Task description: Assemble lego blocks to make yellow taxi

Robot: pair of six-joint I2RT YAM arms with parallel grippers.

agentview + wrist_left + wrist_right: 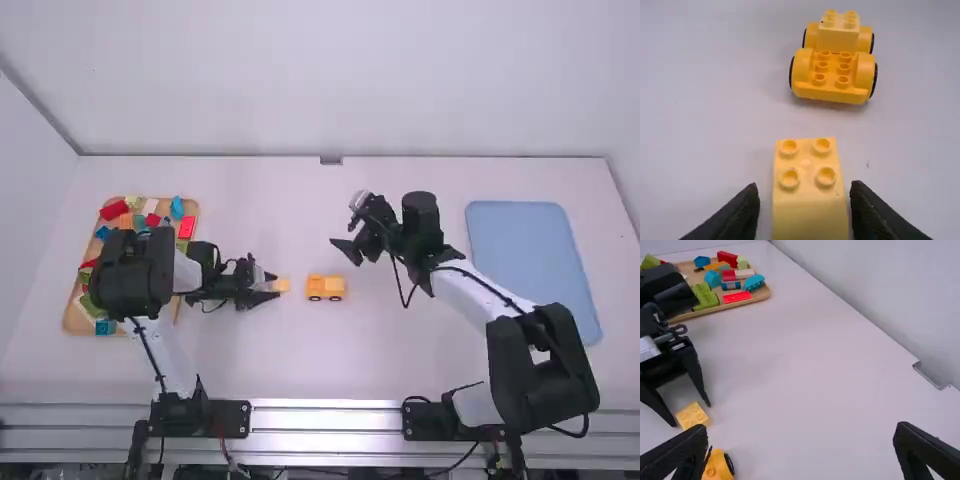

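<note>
Left claw (277, 285) low, astride yellow block (808, 217)

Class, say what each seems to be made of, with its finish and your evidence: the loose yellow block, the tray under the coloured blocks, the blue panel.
Loose yellow block: moulded plastic, smooth; even colour, rounded studs.

Tray: probably wood, fairly matt; tan, woodlike colour.

Blue panel: smooth, matt, perhaps plastic; flat uniform blue, rounded corners, but painted board is possible.

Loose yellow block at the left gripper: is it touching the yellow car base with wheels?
Apart. The left wrist view shows a strip of bare table between the loose block and the car base.
</note>
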